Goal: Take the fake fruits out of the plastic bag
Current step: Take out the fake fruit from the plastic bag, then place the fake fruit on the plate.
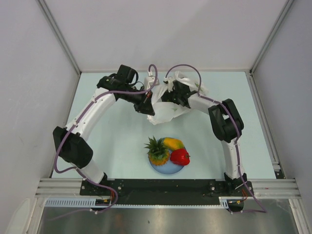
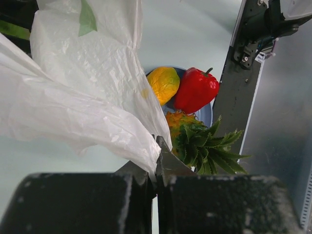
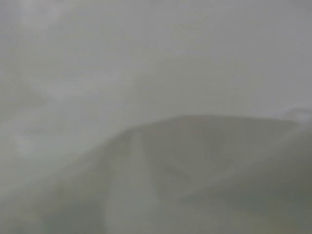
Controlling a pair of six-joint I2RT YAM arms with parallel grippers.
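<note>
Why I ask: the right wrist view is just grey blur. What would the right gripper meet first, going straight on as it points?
Probably the plastic bag: its film fills that wrist view, and from above the right gripper sits against it. Depth is unclear.

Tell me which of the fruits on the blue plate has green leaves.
The orange pineapple, on the left side of the plate in the top view. The yellow-orange piece and the glossy red piece beside it have no leafy crown.

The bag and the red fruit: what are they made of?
The bag: thin translucent white plastic film, by its crinkles and the light showing through. The red fruit: probably hard glossy plastic, given the sharp highlights on its smooth skin.
</note>
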